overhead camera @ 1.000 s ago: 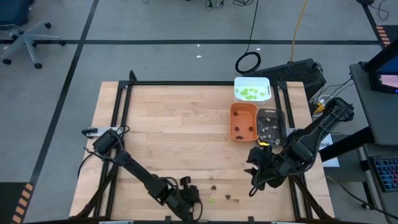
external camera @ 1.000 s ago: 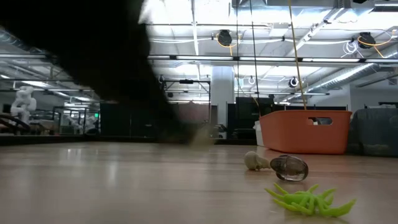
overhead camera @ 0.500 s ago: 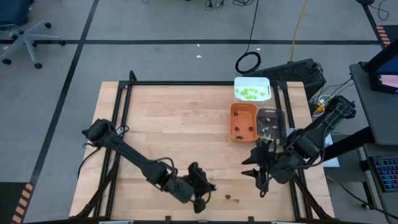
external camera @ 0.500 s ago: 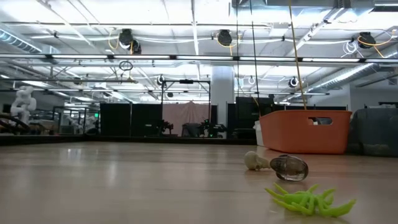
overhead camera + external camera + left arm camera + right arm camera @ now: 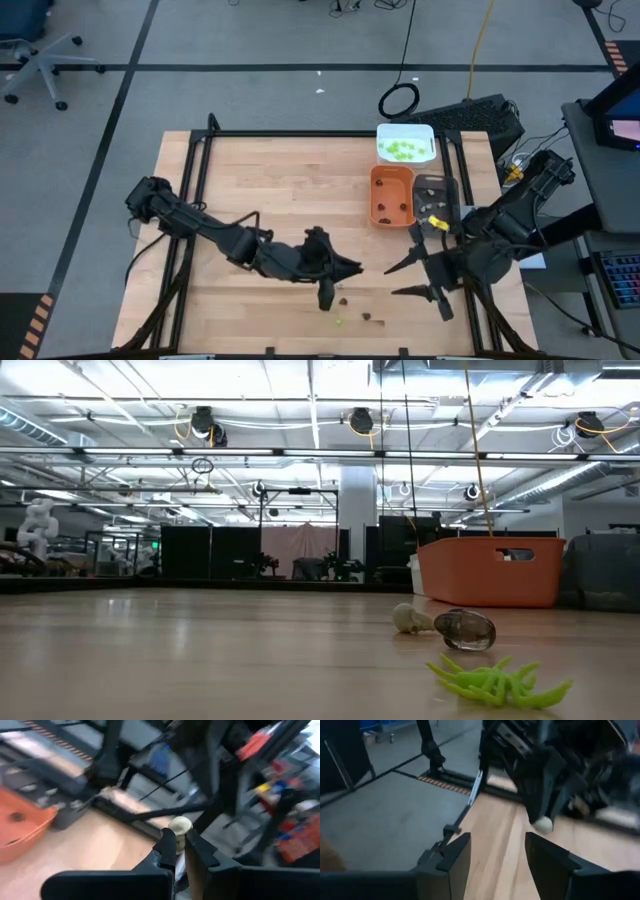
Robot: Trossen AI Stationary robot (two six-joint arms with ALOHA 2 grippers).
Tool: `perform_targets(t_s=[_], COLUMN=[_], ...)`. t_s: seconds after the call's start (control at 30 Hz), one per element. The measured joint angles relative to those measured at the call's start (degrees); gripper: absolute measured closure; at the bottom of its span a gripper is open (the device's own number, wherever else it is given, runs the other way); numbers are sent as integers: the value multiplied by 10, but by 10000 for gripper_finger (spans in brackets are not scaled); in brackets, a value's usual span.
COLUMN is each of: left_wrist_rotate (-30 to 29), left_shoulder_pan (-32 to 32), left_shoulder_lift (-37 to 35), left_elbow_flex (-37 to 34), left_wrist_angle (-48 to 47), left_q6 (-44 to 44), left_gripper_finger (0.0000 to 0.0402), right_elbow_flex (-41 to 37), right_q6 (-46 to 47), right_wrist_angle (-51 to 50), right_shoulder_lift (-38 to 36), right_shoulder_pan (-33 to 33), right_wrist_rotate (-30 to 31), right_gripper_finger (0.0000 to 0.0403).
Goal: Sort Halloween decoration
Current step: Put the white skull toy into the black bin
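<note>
My left gripper (image 5: 352, 268) hangs above the table's near middle, pointing right, shut on a pale beige decoration piece (image 5: 180, 826). My right gripper (image 5: 392, 281) faces it from the right, raised and open, with nothing between its fingers (image 5: 495, 855). Loose pieces lie flat on the wood below: a lime-green spider (image 5: 495, 682), two dark brown pieces (image 5: 466, 628) and a pale one (image 5: 408, 618). Farther right are a white tray (image 5: 405, 143) with green pieces, an orange tray (image 5: 392, 193) and a grey tray (image 5: 435, 197). My left gripper pinches the pale beige piece between its two fingertips (image 5: 167, 842). The piece's rounded end (image 5: 181, 824) sticks out past the tips. The fingers reach nearly level from the table's left. The piece is lifted clear of the table.
The three trays stand close together at the table's far right. The black frame rail (image 5: 300, 133) runs along the far edge. The two grippers stand close, tips facing each other. Bare wood spreads over the table's left and middle (image 5: 270, 190).
My left gripper has risen from the table's near edge and swung toward the right and the far side, tipping from downward to nearly level, still shut on the pale piece, which is now lifted clear. My right gripper has rolled about its own axis and risen a little, staying open.
</note>
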Motion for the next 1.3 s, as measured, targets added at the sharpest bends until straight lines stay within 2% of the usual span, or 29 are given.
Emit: perform_targets(t_s=[0.13, 0.23, 0.33, 0.57, 0.73, 0.83, 0.93, 1.3], left_wrist_rotate=[48, 74, 91, 126, 129, 129, 129, 129], left_shoulder_pan=[13, 22, 29, 36, 40, 40, 40, 41], left_shoulder_lift=[1, 0, 0, 1, 1, 1, 1, 1], left_elbow_flex=[0, 0, 0, 0, 0, 0, 0, 0], left_wrist_angle=[57, 82, 84, 96, 99, 99, 99, 97], left_q6=[-6, -52, -86, -90, -90, -91, -91, -92], left_gripper_finger=[384, 384, 384, 384, 384, 384, 384, 384], right_elbow_flex=[0, 0, 0, 0, 0, 0, 0, 0], right_q6=[-80, -136, -179, -188, -189, -189, -189, -189], right_wrist_angle=[27, 46, 65, 80, 79, 81, 86, 90], right_shoulder_lift=[0, 0, 0, 6, 21, 29, 31, 31], right_shoulder_pan=[0, 0, -6, -34, -54, -61, -66, -69], right_wrist_rotate=[11, 54, 62, 40, 1, -2, -2, -2], right_gripper_finger=[232, 232, 232, 232, 232, 234, 247, 334])
